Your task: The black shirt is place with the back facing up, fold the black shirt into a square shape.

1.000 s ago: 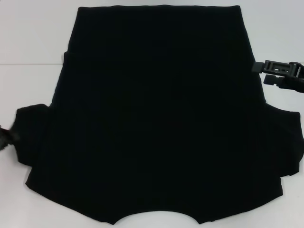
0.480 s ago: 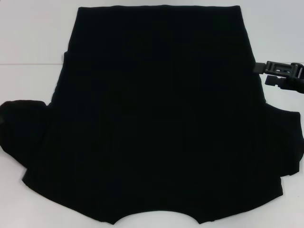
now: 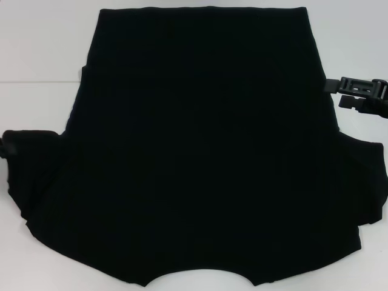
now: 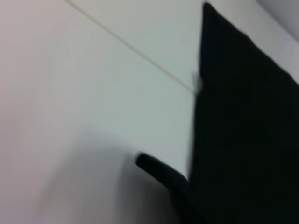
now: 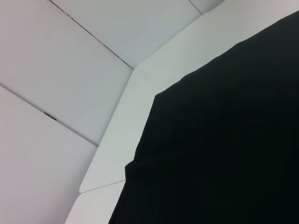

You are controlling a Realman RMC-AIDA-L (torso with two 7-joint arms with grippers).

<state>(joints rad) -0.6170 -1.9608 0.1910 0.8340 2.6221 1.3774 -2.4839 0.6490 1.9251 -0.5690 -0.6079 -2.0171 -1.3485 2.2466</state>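
The black shirt (image 3: 200, 151) lies spread flat on the white table (image 3: 36, 48), its curved neckline at the near edge and its straight hem at the far side. Its left sleeve (image 3: 30, 160) reaches the picture's left border, where a small part of my left gripper (image 3: 4, 149) shows against the cloth. My right gripper (image 3: 332, 94) hovers at the shirt's right edge, above the right sleeve (image 3: 364, 182), open and holding nothing. The left wrist view shows the shirt (image 4: 247, 130) beside bare table. In the right wrist view the shirt's (image 5: 224, 140) far corner is in sight.
The table is made of white panels with thin seams (image 5: 88, 32). Bare tabletop lies to the left (image 3: 36, 91) and right (image 3: 357, 42) of the shirt's far half.
The left sleeve has been pulled outward to the left picture border and spread. The left gripper has risen along that border. The right gripper has stayed where it was.
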